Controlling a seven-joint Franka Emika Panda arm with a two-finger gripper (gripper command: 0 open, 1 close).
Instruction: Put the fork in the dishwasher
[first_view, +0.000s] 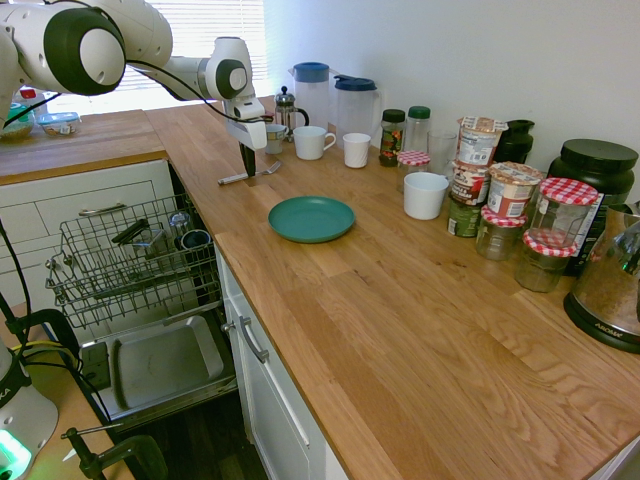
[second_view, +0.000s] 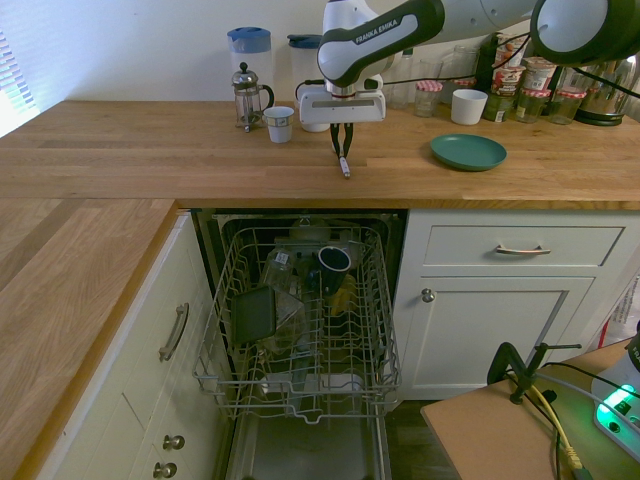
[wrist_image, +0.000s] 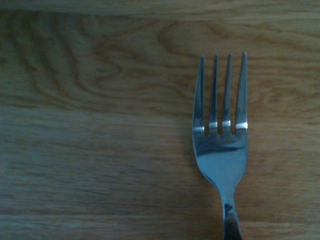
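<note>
Fork (wrist_image: 220, 150) runs out of the wrist view, handle cut off.

1. The arm (first_view: 150, 38) is glossy white, built of thick, rounded, smoothly curving sections.
2. Its largest visible joint (first_view: 100, 60) has a round white cap set in a broad, very dark surround.
3. Nearer the end, the wrist (first_view: 225, 78) repeats that pattern smaller, with a pale oval cap edged in dark grey.
4. Along one section, a dark panel (second_view: 425, 18) borders the white shell, and white capitals (second_view: 384, 30) read "FRANKA EMIKA".
5. The tool (second_view: 344, 157) has a wide, boxy white housing (second_view: 343, 107) and two slim black fingers (second_view: 336, 140).
6. The base (first_view: 28, 422) is white and rounded, with a glowing green light (first_view: 12, 455); dark lettering seems to run above it, cut off by the picture's edge.
</note>
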